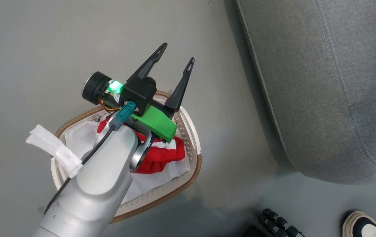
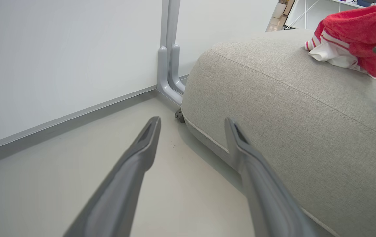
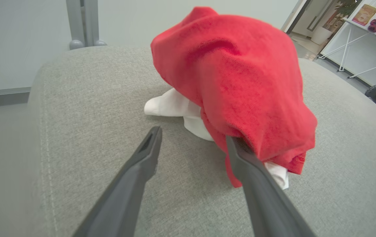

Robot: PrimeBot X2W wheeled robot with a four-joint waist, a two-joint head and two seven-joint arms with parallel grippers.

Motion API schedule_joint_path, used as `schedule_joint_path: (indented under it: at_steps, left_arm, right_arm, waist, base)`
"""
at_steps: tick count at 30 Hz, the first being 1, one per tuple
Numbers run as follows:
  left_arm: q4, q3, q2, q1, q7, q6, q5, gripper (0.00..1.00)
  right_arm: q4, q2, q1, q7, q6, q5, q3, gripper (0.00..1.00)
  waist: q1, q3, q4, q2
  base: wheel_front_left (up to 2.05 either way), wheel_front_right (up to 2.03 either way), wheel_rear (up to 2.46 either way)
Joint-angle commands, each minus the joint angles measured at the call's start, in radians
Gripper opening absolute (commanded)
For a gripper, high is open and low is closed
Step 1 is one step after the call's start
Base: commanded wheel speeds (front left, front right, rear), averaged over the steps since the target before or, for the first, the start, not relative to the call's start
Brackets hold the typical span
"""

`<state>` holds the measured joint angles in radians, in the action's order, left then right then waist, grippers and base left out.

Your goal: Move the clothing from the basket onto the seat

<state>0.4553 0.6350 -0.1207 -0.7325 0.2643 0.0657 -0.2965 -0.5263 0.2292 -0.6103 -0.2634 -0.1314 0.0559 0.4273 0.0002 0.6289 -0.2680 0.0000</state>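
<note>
The basket (image 1: 161,195) stands on the floor left of the seat (image 1: 322,82). Red clothing (image 1: 161,158) with white stripes lies in it on the white liner (image 1: 76,136), partly hidden by my left arm. My left gripper (image 1: 178,52) hovers above the basket's far rim, open and empty, and its fingers (image 2: 141,154) point at the floor beside the seat (image 2: 289,115). Another red and white garment (image 3: 234,75) is heaped on the seat (image 3: 92,98). My right gripper (image 3: 193,133) is open just above the cushion, and the garment's hem hangs over its right finger. The same garment (image 2: 359,29) shows at the top right of the left wrist view.
A person's shoe (image 1: 363,225) and a dark ribbed part (image 1: 280,225) sit at the bottom right of the floor. A white wall panel with a grey post (image 2: 169,49) stands behind the seat. A white table frame (image 3: 355,42) is beyond it.
</note>
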Motion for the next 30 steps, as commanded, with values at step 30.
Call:
schedule_joint_path:
  at_steps: [30]
  left_arm:
    - [-0.016, -0.385, 0.043, 0.318, 0.0, -0.033, 0.05, 1.0]
  right_arm:
    - [0.181, -0.138, 0.196, -0.002, 0.001, 0.075, -0.385, 1.0]
  waist:
    - [-0.0002, -0.342, 0.235, 0.0]
  base:
    - [0.0, 0.0, 0.0]
